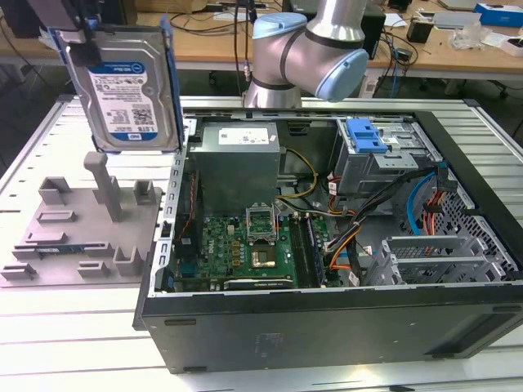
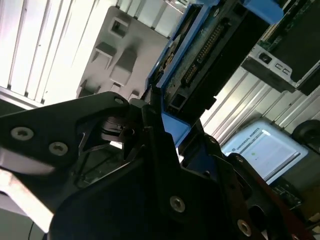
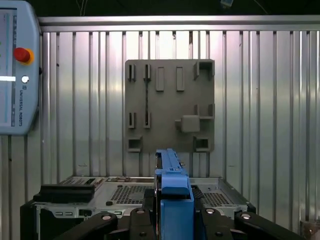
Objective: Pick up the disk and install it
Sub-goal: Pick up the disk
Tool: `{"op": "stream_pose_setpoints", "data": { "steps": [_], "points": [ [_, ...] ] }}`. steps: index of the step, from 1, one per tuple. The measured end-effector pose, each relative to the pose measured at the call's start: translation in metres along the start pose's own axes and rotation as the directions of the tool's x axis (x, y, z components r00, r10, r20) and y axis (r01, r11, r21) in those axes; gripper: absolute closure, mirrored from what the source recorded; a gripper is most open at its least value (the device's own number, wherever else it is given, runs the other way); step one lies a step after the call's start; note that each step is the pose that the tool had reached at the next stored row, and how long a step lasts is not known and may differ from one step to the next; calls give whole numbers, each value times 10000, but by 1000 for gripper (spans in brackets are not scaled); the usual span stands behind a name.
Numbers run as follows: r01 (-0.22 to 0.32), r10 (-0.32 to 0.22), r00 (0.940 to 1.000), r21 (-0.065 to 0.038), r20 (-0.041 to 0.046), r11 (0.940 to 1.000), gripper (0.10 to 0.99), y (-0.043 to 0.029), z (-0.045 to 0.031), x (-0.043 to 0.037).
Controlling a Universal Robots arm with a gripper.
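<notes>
In the exterior view the disk (image 1: 131, 86), a flat rectangular silver hard drive with a white-and-blue label framed by a blue plastic bracket, hangs upright in the air. It is over the grey moulded plastic fixture plate (image 1: 49, 245) and beside the open black computer case (image 1: 327, 327). The black gripper (image 1: 82, 49) holds it at its upper corner.

In the second wrist view the gripper (image 2: 160, 125) is clamped on the disk's (image 2: 215, 55) blue bracket. That grip probably spares the drive body and leaves the connector end clear.

In the first wrist view the disk (image 3: 170, 185) shows edge-on within the gripper (image 3: 172, 212), over the fixture plate (image 3: 170, 105) on the ribbed metal table (image 3: 260, 100).
</notes>
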State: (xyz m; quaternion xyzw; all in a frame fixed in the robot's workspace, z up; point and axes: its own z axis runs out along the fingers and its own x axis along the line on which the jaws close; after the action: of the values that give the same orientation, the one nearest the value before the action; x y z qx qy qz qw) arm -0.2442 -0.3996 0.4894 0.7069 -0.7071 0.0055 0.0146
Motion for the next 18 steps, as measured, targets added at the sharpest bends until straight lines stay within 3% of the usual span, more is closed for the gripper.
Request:
{"op": "stream_pose_setpoints", "data": {
  "steps": [4, 10, 12, 15, 18],
  "points": [
    [2, -2, 10000, 0, 0, 10000, 722, -169, 1, 113],
    [2, -2, 10000, -2, 0, 10000, 722, -507, 3, 342],
    [1, -1, 10000, -2, 0, 10000, 722, -577, 4, 389],
    [3, -3, 10000, -3, 0, 10000, 722, -787, 5, 531],
    [1, -1, 10000, -3, 0, 10000, 722, -928, 6, 627]
  ]
}}
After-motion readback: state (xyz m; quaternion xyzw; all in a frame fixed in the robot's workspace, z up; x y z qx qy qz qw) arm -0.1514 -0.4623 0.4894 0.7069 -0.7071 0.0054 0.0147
